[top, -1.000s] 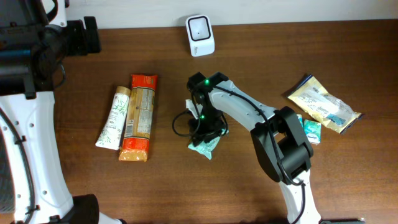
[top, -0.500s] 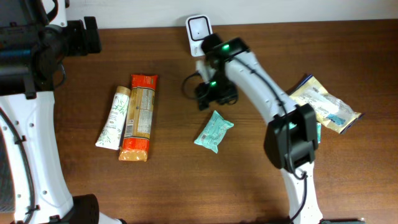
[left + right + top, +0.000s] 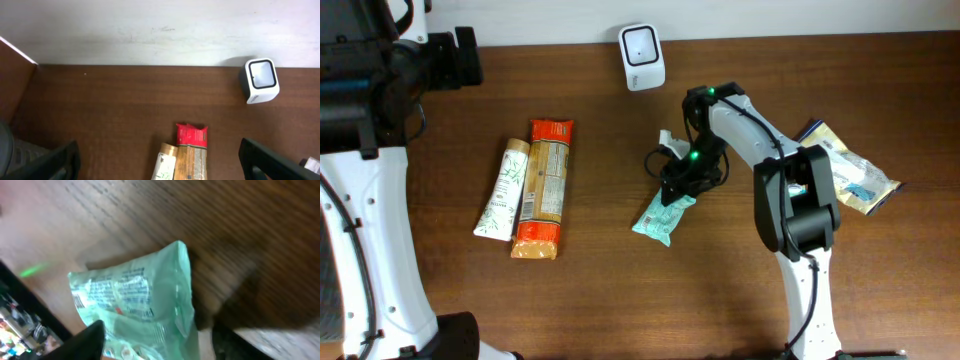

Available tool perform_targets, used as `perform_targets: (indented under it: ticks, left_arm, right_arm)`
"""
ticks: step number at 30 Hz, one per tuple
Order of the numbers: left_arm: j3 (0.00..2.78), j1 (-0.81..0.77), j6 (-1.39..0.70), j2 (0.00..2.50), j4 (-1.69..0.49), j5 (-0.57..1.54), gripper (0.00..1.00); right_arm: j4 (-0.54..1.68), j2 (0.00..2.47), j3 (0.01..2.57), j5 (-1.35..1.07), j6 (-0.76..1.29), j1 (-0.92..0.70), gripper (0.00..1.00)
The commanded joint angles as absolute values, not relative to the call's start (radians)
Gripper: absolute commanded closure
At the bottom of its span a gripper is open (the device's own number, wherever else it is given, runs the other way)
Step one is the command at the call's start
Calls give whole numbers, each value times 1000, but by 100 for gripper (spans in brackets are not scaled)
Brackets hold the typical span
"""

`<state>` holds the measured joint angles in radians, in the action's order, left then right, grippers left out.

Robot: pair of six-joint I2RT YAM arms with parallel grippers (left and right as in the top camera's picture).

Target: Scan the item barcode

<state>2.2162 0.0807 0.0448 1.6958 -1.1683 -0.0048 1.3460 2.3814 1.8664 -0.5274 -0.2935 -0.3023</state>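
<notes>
Right pincer is down low over the far end of the teal packet, roughly mid-surface. From the wrist cam its 2 fingers sit spread on either side of the packet, with a bit of a gap on one side. So it's open, not actually clamping anything. That shot's pretty blurry though.

Packet lies flat on the brown wood surface, turned diagonally, printed side up. I can see small text on it and what looks like a barcode. White scanner stands at the far edge by the wall, well apart from the packet and a bit left of it.

Left pincer hangs up at the far left corner, fingers wide apart with nothing between them. Its cam looks down on the scanner and the far ends of the 2 things on the left: a white tube and an orange-red snack pack, lying side by side and touching.

Over on the right there's a yellowish bag with a small teal sachet just beside it on the near side.
</notes>
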Motion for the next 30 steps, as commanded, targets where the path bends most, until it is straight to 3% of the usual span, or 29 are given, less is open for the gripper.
perform_targets:
  ticks: [1, 2, 4, 7, 12, 23, 30]
  left_arm:
    - [2226, 81, 57, 1688, -1169, -7, 1]
    - [2226, 81, 57, 1688, -1169, -7, 1]
    - [2226, 81, 57, 1688, -1169, -7, 1]
    - [2226, 81, 57, 1688, -1169, -7, 1]
    - [2226, 81, 57, 1688, -1169, -7, 1]
    - [2226, 81, 57, 1688, -1169, -7, 1]
    - [2226, 81, 57, 1688, -1169, -7, 1]
  right_arm:
    - [1312, 2395, 1792, -543, -310, -308, 44]
    - [1305, 2395, 1785, -544, -310, -308, 53]
    - [1283, 2395, 1783, -603, -308, -308, 80]
    - [1245, 2395, 1784, -683, -306, -308, 96]
    - [1241, 2334, 1848, -827, -261, -280, 96]
    - [1240, 1751, 2049, -593, -35, -165, 96]
    - [1224, 1702, 2047, -572, -25, -169, 96]
